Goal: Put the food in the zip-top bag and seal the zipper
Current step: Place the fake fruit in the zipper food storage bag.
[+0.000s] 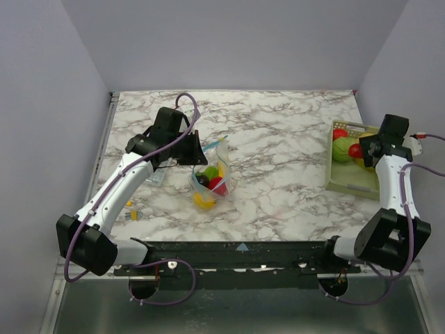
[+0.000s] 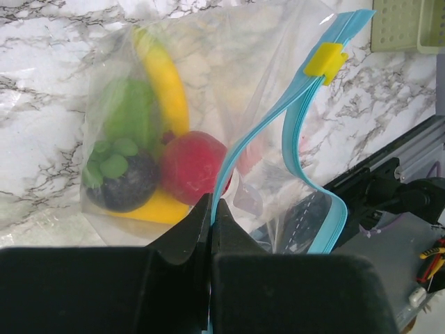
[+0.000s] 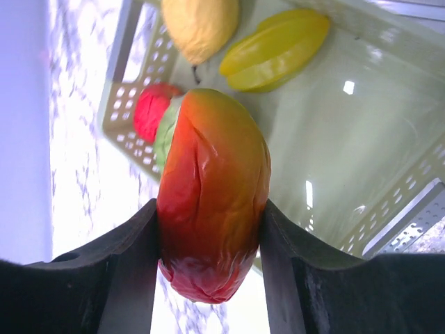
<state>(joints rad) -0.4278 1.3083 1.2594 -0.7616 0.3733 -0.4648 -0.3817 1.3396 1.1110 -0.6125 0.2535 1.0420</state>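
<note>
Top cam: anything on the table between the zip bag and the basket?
Nothing. In the top view, only bare marble table shows between the bag and the basket.

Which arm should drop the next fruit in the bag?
Right. The right gripper holds a red-orange fruit over the basket. The left gripper pinches the zip-top bag by its zipper, so it is busy.
</note>
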